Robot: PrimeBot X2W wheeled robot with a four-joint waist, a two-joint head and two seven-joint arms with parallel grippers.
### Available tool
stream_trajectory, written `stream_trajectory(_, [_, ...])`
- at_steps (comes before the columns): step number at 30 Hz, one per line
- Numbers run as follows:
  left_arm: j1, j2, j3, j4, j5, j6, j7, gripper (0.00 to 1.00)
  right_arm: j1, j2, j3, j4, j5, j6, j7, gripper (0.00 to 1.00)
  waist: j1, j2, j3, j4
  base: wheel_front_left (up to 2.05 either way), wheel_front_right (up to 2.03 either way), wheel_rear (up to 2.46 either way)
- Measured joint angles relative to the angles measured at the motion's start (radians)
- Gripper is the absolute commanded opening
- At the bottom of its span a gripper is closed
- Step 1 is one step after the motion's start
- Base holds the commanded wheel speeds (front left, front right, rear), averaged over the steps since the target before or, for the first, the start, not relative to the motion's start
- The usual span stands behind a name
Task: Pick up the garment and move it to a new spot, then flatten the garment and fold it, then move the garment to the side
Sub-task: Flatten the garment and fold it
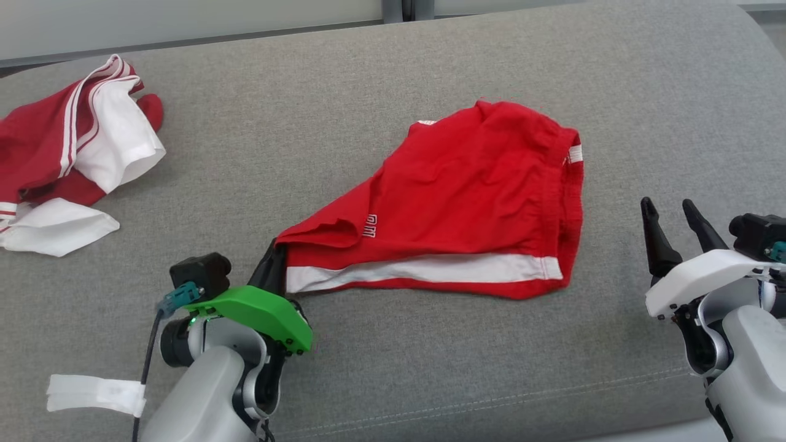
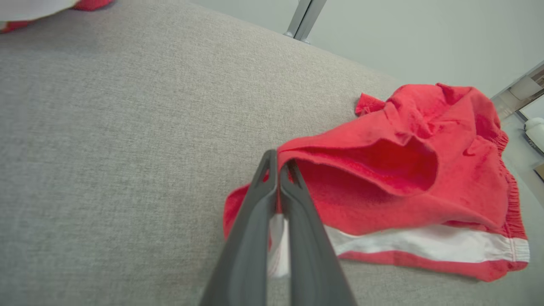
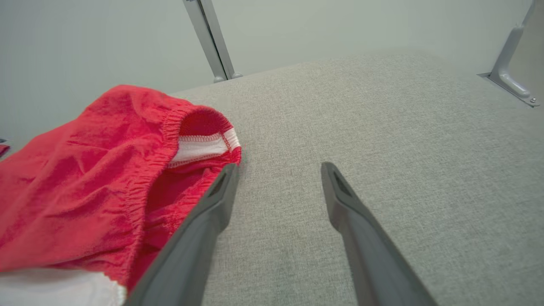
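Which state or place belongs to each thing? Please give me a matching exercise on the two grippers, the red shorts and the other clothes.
1. left gripper
2. right gripper
3. red shorts
4. red-and-white clothes

A. fingers apart, holding nothing
B. crumpled at the grey cushion's left end
C. fingers closed on a shorts corner
D. spread mid-cushion, one corner pinched

Pairs: 1-C, 2-A, 3-D, 4-B.

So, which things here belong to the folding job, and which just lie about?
In the job: bright red shorts with white stripe; left gripper, shut on their hem; right gripper, open.
Lying about: crumpled dark red and white garment; white tape strip.
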Motion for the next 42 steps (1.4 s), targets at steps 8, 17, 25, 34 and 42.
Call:
stream_trajectory(8, [-0.029, 0.034, 0.024, 0.062, -0.030, 0.043, 0.092, 0.00, -0.019, 0.021, 0.039, -0.017, -0.008, 0.000, 0.017, 1.00, 0.0000, 0.0000, 0.008, -0.024, 0.00, 0.00, 0.00])
stream_trajectory(17, [-0.109, 0.045, 0.021, 0.193, -0.001, 0.028, 0.043, 1.00, -0.031, 0.024, 0.046, -0.014, -0.009, 0.000, 0.000, 1.00, 0.0000, 0.0000, 0.025, -0.082, 0.00, 0.00, 0.00])
stream_trajectory(25, [-0.078, 0.075, 0.009, 0.185, 0.029, -0.007, -0.042, 1.00, 0.012, 0.013, -0.004, -0.047, -0.072, 0.000, -0.033, 1.00, 0.0000, 0.0000, -0.009, -0.062, 0.00, 0.00, 0.00])
stream_trajectory(34, [0.034, 0.138, 0.020, 0.027, 0.105, 0.017, -0.084, 1.00, 0.100, 0.047, -0.054, -0.152, -0.168, 0.000, -0.037, 1.00, 0.0000, 0.0000, -0.077, -0.018, 0.00, 0.00, 0.00])
stream_trajectory(42, [0.215, 0.175, 0.085, -0.202, 0.170, 0.075, -0.087, 1.00, 0.215, 0.115, -0.093, -0.293, -0.328, 0.000, 0.008, 1.00, 0.0000, 0.0000, -0.160, 0.023, 0.00, 0.00, 0.00])
